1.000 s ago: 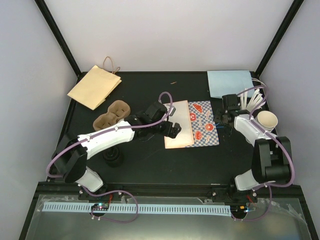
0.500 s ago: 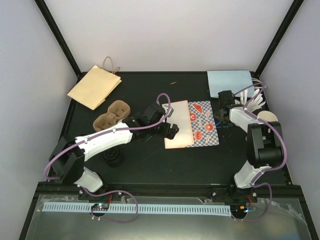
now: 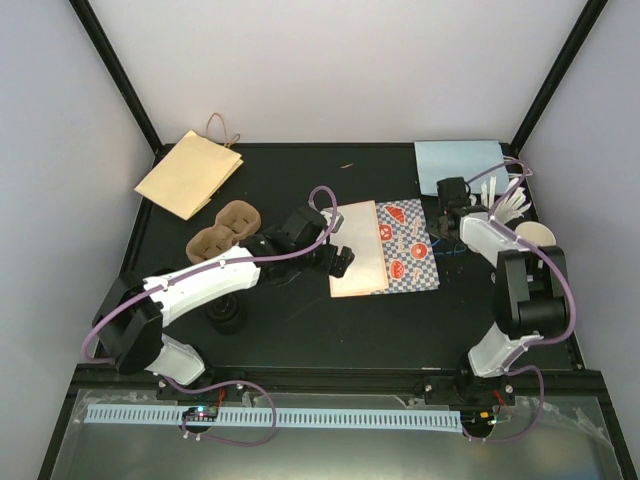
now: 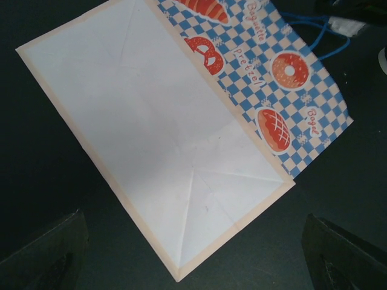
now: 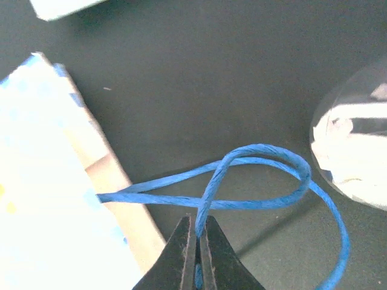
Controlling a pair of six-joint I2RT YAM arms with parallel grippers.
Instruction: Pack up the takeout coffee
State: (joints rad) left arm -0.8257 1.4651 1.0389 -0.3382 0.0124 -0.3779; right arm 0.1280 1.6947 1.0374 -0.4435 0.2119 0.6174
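Note:
A flat paper bag point(image 3: 385, 247) with a blue checked bakery print lies mid-table, its white folded bottom point(image 4: 175, 139) toward my left arm. My left gripper point(image 3: 340, 262) hovers open over that bottom corner, fingers point(image 4: 45, 254) wide apart and touching nothing. At the bag's other end my right gripper point(image 5: 196, 232) is shut on the blue twisted handle point(image 5: 266, 151), pinching one strand of its loop. In the top view the right gripper point(image 3: 447, 215) sits at the bag's right edge. A brown pulp cup carrier point(image 3: 222, 232) lies at the left. A paper cup point(image 3: 535, 238) stands at the far right.
A plain brown handled bag point(image 3: 190, 172) lies at the back left corner. A light blue sheet point(image 3: 460, 165) is at the back right, with white cutlery point(image 3: 505, 200) in clear wrap point(image 5: 357, 151) beside the cup. A small black round item point(image 3: 226, 315) sits under the left arm.
My right gripper swung in toward the bag's handle end and closed on the blue handle. The left gripper shifted slightly and stays open.

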